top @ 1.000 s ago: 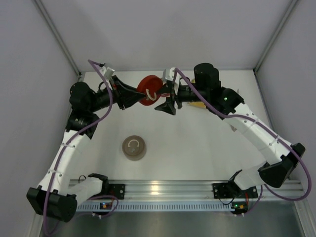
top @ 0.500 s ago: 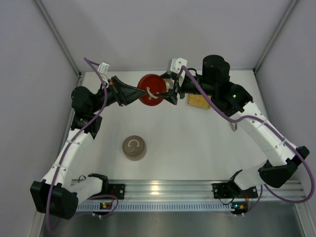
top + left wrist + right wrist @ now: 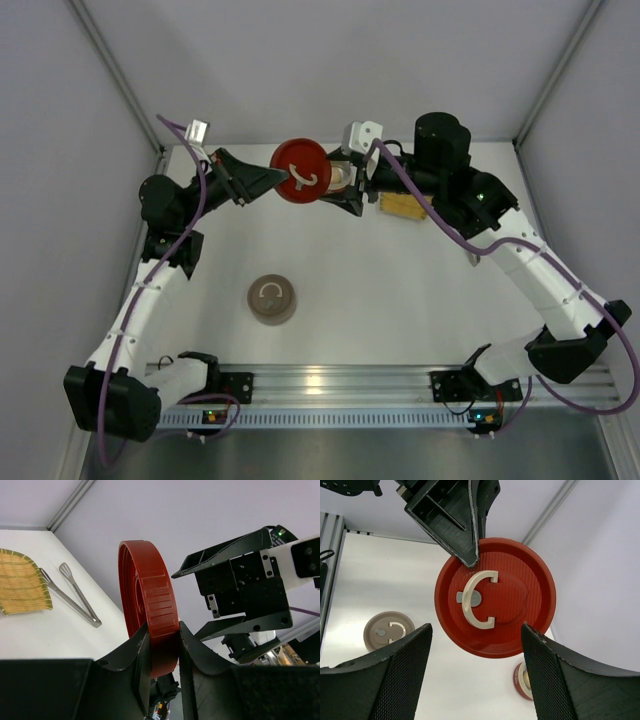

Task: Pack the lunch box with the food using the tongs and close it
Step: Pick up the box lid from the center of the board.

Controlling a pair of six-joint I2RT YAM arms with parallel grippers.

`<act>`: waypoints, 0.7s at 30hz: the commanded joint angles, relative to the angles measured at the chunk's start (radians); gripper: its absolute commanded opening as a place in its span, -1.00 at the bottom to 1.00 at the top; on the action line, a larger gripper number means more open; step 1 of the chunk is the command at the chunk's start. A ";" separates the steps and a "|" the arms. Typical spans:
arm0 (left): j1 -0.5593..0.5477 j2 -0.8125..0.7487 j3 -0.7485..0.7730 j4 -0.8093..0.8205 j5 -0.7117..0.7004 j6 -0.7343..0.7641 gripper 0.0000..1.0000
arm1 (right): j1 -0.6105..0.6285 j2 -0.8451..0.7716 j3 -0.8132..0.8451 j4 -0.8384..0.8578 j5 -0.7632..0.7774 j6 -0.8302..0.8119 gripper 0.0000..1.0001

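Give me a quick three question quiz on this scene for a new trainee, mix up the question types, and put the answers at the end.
1. Fill in: the jaws of the right gripper stand ____.
2. Multiple choice: what clamps the rim of the red lid? A the left gripper; B the right gripper; C both.
3. True or false: the tongs lie inside the yellow woven tray.

Key: 1 open. 2 A. 3 false, the tongs lie on the table beside the tray.
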 commanded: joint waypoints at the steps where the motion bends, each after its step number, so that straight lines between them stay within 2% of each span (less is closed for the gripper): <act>1: 0.011 -0.002 0.025 0.087 -0.028 -0.072 -1.00 | 0.011 -0.020 0.036 -0.014 -0.018 -0.021 0.41; 11: 0.012 0.004 0.042 0.074 -0.053 -0.125 -1.00 | 0.034 0.023 0.062 -0.001 0.002 -0.037 0.36; 21: 0.012 0.003 0.049 0.067 -0.045 -0.125 -1.00 | 0.074 0.072 0.099 0.005 0.045 -0.053 0.15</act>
